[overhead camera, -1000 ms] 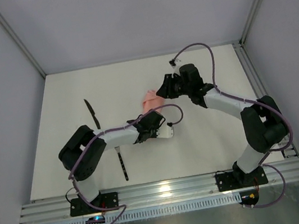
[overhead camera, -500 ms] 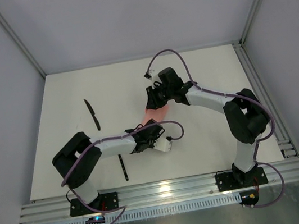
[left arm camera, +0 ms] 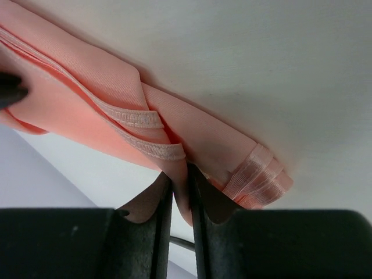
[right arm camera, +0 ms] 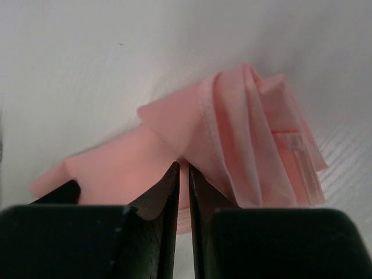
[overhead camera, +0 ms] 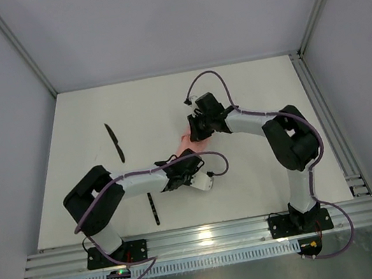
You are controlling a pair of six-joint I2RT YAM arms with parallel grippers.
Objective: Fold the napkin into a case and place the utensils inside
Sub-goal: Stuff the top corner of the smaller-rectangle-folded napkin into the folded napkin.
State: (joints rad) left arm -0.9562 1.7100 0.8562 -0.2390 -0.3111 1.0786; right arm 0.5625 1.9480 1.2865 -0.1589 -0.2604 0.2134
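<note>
The pale-pink napkin (overhead camera: 186, 143) is bunched in folds at mid-table between my two grippers, and no finished case shows. My left gripper (overhead camera: 186, 156) reaches in from the near side. In its wrist view the left gripper (left arm camera: 180, 189) is shut on a hanging fold of the napkin (left arm camera: 104, 99). My right gripper (overhead camera: 195, 135) comes from the right. In its own wrist view the right gripper (right arm camera: 183, 174) is shut on a thin edge of the napkin (right arm camera: 244, 133). Of the utensils, the black knife (overhead camera: 114, 142) lies to the left and the fork (overhead camera: 153, 207) near the front.
The white tabletop (overhead camera: 262, 170) is bounded by metal frame posts at the back corners and a rail (overhead camera: 201, 237) along the near edge. Purple cables loop over both arms beside the napkin.
My right gripper has swung left and nearer, toward the left gripper, and its jaws have closed on the napkin. The cloth has gathered into a narrower bunch. The left arm has shifted slightly.
</note>
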